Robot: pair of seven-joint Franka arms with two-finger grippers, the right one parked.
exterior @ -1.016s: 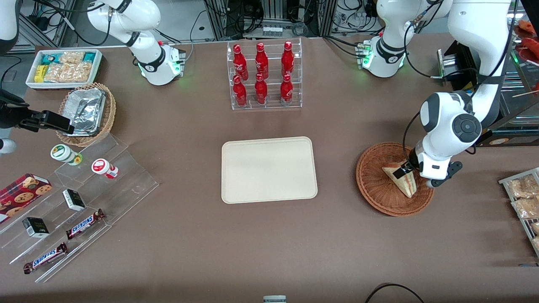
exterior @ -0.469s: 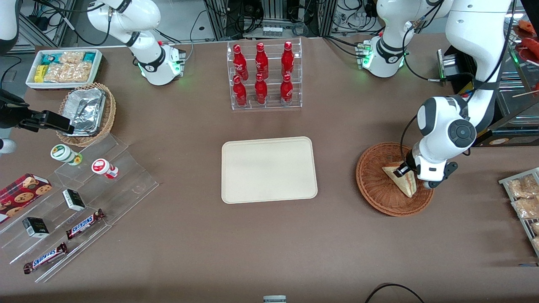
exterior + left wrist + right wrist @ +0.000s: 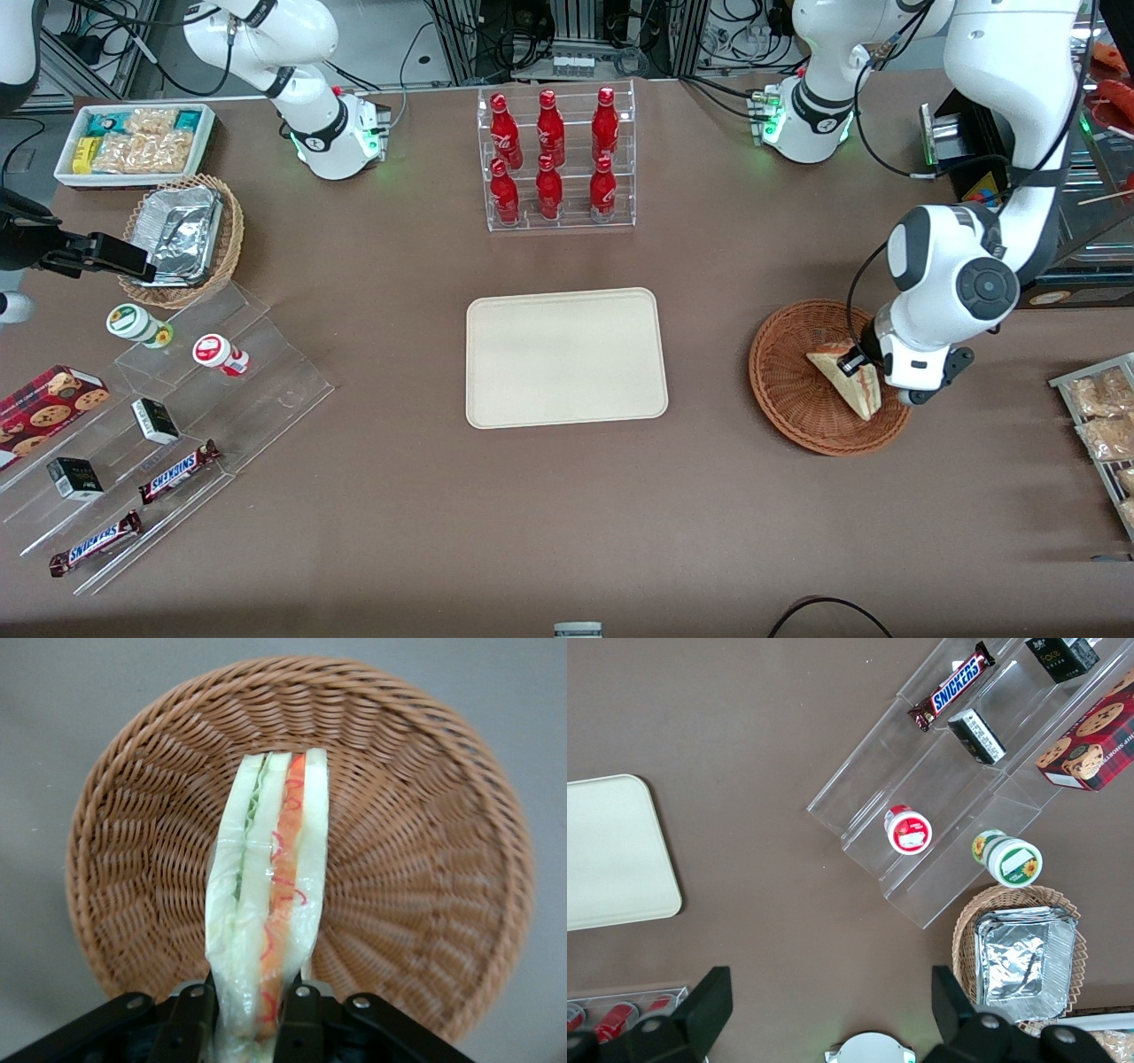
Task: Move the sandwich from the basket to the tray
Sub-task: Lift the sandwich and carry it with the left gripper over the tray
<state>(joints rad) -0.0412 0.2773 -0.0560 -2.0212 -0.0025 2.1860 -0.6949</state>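
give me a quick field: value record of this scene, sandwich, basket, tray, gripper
sandwich: wrapped triangular wedge, standing on edge in the basket, red and green filling showing
basket: round reddish-brown wicker, toward the working arm's end of the table
tray: cream rectangle, mid-table, nothing on it
gripper: left arm's gripper, over the basket, fingers closed on one end of the sandwich
task state: sandwich gripped, not yet out of the basket
nearby: clear rack of red bottles, farther from the front camera than the tray
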